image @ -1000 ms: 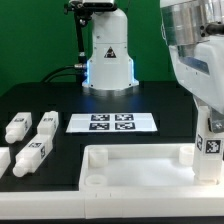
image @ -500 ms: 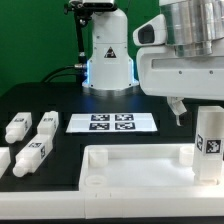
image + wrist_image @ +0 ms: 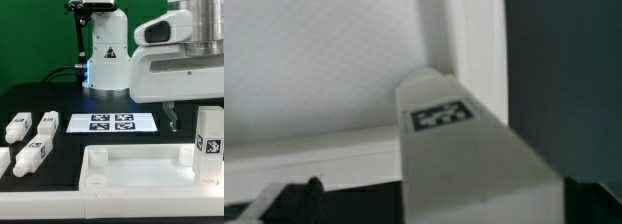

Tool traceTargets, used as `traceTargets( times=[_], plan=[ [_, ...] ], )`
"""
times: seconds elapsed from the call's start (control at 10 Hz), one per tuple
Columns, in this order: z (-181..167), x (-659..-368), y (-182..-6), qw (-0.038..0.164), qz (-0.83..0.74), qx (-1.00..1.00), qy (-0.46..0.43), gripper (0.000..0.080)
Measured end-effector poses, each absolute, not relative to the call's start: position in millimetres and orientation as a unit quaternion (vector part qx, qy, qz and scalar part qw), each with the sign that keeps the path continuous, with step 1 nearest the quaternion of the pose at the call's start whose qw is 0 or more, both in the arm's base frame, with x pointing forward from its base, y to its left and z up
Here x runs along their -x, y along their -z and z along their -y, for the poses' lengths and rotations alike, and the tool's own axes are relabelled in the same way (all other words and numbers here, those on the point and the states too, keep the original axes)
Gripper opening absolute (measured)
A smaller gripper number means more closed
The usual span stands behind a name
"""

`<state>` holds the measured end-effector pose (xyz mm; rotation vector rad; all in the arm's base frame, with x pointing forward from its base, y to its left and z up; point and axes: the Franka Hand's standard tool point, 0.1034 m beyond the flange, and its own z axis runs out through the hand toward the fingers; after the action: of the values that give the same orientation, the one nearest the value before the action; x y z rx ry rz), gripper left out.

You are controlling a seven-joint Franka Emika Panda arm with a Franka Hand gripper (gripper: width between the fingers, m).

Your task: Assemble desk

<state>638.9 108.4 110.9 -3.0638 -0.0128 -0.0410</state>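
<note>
The large white plastic tray-like desk top lies at the black table's front edge. One short white tagged block leg stands upright at its corner on the exterior view's right. The white gripper hovers above it, jaws seemingly apart and empty.

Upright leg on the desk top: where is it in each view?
Exterior view: the upright leg is at the exterior view's right edge, standing at a corner of the desk top.
Wrist view: the leg fills the middle, seen from above, beside the desk top's corner rim.
Shared landmark: the square tag on the leg.
</note>
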Motion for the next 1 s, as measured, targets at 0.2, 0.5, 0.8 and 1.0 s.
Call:
traceTargets(
  times=[0.2, 0.5, 0.8, 1.0],
  plan=[
    [-108.8, -638.6, -109.9, 0.039, 0.016, 0.999, 0.017, 0.0649],
    [-109.4, -638.4, -109.5, 0.042, -0.050, 0.998, 0.014, 0.0282],
    [-109.9, -639.3, -110.6, 0.043, -0.224, 0.973, 0.010, 0.0284],
    [-115.7, -635.3, -108.4, 0.042, -0.414, 0.909, 0.007, 0.0284]
  ],
)
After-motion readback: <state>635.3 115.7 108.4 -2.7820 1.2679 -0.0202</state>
